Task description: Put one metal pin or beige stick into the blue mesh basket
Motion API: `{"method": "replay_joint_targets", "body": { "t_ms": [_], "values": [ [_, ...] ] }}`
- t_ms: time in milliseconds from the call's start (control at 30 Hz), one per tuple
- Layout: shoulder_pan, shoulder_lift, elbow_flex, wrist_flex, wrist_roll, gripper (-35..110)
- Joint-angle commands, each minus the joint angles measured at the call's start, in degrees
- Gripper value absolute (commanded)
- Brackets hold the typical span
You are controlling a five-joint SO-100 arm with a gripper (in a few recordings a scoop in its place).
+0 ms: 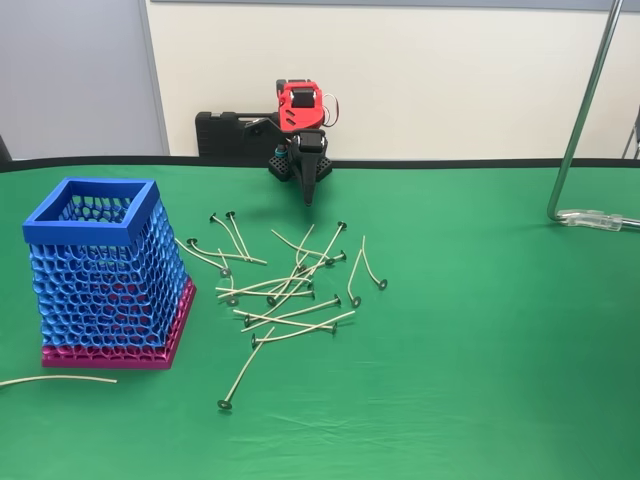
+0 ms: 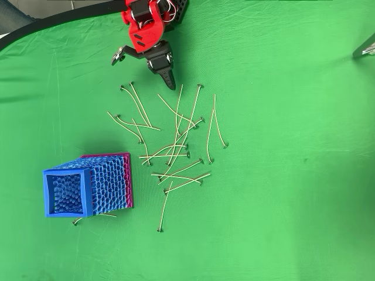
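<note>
Several thin beige sticks with small dark round heads (image 1: pixel 290 290) (image 2: pixel 176 140) lie scattered and crossing on the green cloth. The blue mesh basket (image 1: pixel 92 212) (image 2: pixel 65 193) with its pink base stands upright to their left. One more stick (image 1: pixel 55 380) lies by the basket's near side, its end (image 2: pixel 77 222) peeking out under the rim in the overhead view. My red and black gripper (image 1: pixel 307 195) (image 2: pixel 170 85) hangs at the far edge of the pile, pointing down, its jaws together and empty.
A bent metal stand (image 1: pixel 580 130) rises at the right with its clear foot (image 1: pixel 600 220) on the cloth. The arm's black base (image 1: pixel 235 130) sits at the back edge. Open green cloth lies right of the sticks and in front.
</note>
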Motion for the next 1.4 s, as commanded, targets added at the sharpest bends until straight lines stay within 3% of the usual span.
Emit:
{"method": "replay_joint_targets", "body": {
  "t_ms": [0, 1100, 1367],
  "values": [
    [0.26, 0.44, 0.26, 0.44, 0.35, 1],
    [0.09, 0.09, 0.0, 0.44, 0.7, 1],
    [0.97, -7.38, -7.29, 1.67, 1.14, 1]
  ]
}}
